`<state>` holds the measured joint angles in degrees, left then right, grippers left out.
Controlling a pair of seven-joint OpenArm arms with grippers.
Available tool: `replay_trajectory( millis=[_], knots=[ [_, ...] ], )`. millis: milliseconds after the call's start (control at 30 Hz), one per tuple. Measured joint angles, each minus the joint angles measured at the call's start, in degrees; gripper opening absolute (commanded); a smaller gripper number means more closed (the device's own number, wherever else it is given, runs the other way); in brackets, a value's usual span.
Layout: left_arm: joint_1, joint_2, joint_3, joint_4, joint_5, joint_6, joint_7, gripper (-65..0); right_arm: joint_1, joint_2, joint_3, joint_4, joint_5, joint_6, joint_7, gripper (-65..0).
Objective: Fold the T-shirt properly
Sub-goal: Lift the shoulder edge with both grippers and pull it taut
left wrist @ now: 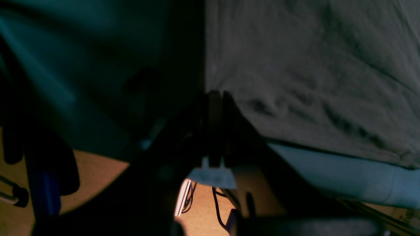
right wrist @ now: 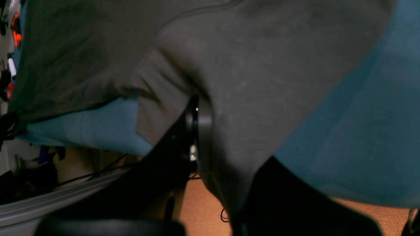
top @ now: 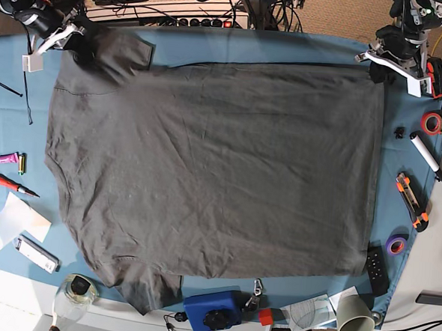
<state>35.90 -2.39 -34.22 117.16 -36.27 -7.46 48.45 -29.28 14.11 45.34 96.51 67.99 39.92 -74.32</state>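
The dark grey T-shirt (top: 213,165) lies spread flat on the blue tablecloth (top: 288,46), its hem toward the right of the base view. My left gripper (top: 378,70) sits at the shirt's far right corner. In the left wrist view its jaws (left wrist: 215,98) are pressed together at the edge of the T-shirt (left wrist: 311,65). My right gripper (top: 80,43) is at the far left sleeve. The right wrist view shows it (right wrist: 197,111) shut, with the T-shirt's (right wrist: 262,65) fabric bunched and draped around its fingers.
Along the left edge lie a red screwdriver (top: 10,185), a pink marker (top: 5,157) and a white cup (top: 3,227). A glass jar (top: 78,292), blue box (top: 212,309) and paper cup (top: 354,316) line the front. Tape rolls (top: 432,122), a cutter (top: 412,200) and a marker (top: 428,156) lie to the right.
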Motion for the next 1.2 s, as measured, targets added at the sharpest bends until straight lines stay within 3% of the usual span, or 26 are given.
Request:
replay_trajectory(
  millis=[267,533,633,700,900,1200],
  knots=[
    [2.47,-1.46,-0.37,0.0,-0.42,-0.07,0.87,-65.0,-3.96,-0.2,2.03,0.24,1.07,-0.02,-0.28,-65.0],
    [5.31,-1.9,-4.48,1.05,-4.0,-0.17,2.64,-65.0,-7.78,-0.35,8.07,0.26,8.63,0.0,-4.57,-65.0],
    [6.51,-1.9,-6.6,1.36,-4.55,-3.02,2.84,-65.0,-8.85,-0.33,9.92,0.26,10.58,0.0,-6.54,-65.0],
    [7.02,-1.9,-7.61,1.73,-4.61,-3.19,3.02,-65.0,-9.33,-0.35,10.38,0.26,11.74,0.02,-6.69,-65.0],
    [7.13,-2.91,-7.98,1.77,-8.17,-3.34,2.97,-65.0,-8.59,-0.33,10.49,0.26,11.82,0.0,-6.69,-65.0],
    [7.1,-3.02,-8.02,2.89,-8.17,-3.34,1.68,-65.0,-4.9,-0.35,10.49,0.26,9.86,0.0,-6.71,-65.0]
  ],
)
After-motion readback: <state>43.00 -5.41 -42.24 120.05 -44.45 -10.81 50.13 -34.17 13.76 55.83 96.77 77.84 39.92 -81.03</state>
